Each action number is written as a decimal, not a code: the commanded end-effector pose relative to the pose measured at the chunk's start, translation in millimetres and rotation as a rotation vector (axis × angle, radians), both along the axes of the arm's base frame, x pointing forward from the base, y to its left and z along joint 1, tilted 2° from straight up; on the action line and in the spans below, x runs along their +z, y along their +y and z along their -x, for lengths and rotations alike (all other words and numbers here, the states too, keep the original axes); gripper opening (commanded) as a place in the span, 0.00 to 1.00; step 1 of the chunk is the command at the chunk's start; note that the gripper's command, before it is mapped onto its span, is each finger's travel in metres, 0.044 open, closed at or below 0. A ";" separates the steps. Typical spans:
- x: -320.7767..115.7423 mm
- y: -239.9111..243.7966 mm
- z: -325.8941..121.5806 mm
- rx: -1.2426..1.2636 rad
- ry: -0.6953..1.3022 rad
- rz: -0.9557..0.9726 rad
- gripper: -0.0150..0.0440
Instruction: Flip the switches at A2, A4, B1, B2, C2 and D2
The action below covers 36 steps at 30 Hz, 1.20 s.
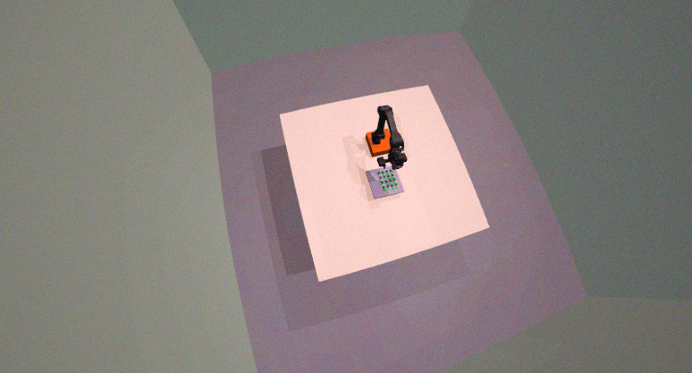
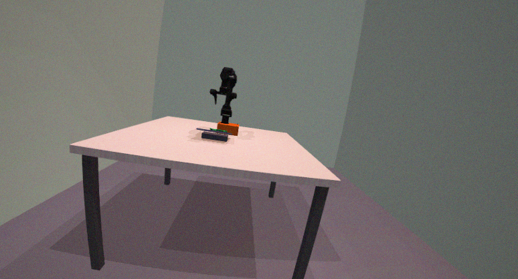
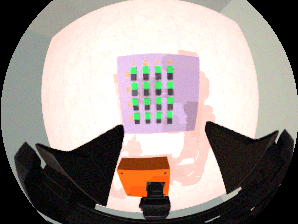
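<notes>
The lilac panel (image 1: 376,191) (image 2: 200,129) (image 3: 188,75) carries a grid of switches, each with a green far half and a dark near half. In the wrist view, switches A2 (image 3: 146,73) and A4 (image 3: 170,73) are in the farthest row, B1 (image 3: 135,89) and B2 (image 3: 146,89) in the row below. C2 (image 3: 147,104) and D2 (image 3: 147,118) are nearer the arm. Which end of each is raised is too small to tell. My gripper (image 1: 390,165) (image 2: 221,102) (image 3: 165,126) is open and empty, high above the panel's near side, touching nothing.
The orange arm base (image 1: 380,148) (image 2: 231,128) (image 3: 136,181) stands on the pale table (image 1: 339,224) (image 2: 162,146) close behind the panel's near edge. The panel sits tilted on a dark block (image 2: 214,136). The arm's shadow falls on part of the panel.
</notes>
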<state>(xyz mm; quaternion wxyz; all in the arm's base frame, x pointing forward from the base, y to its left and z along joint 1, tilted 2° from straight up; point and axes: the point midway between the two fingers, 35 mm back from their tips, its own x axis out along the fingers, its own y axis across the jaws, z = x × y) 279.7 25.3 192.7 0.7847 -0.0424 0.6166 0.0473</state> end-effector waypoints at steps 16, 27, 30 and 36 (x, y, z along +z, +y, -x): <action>-92.7 34.9 -80.4 -0.001 0.038 -0.019 0.25; -126.7 36.4 -88.2 -0.001 0.063 -0.016 0.25; -128.9 36.5 -88.6 -0.001 0.063 -0.016 0.25; -136.7 36.8 -90.1 -0.001 0.063 -0.016 0.25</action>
